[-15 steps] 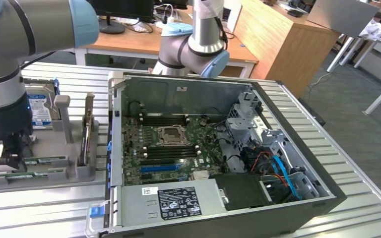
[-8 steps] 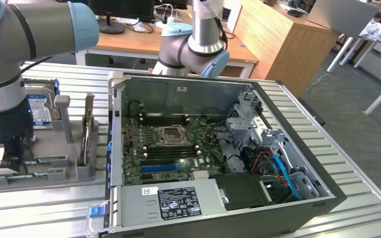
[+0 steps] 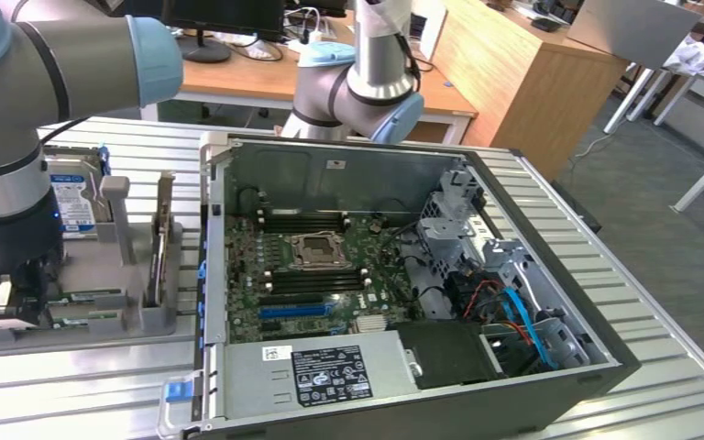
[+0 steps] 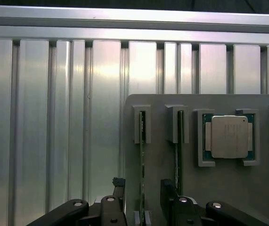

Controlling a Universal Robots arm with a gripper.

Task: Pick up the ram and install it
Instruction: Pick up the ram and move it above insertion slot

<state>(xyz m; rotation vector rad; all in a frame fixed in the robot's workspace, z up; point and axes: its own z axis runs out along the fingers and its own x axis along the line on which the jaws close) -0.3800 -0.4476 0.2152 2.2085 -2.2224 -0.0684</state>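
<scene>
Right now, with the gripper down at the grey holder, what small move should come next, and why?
Probably close the fingers, perhaps after sinking slightly. The gripper is open and straddles the long, thin green RAM stick, which stands on edge in the flat grey plastic holder. A gap shows on either side of the stick. How far down the fingers reach is hard to judge.

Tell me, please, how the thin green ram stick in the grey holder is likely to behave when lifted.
The thin green ram stick stands on edge in the grey slotted holder, so it probably lifts out stiffly rather than flopping. Being slim, it is likely light. Its narrow edges might tilt or slip in the open end effector straddling it.
</scene>
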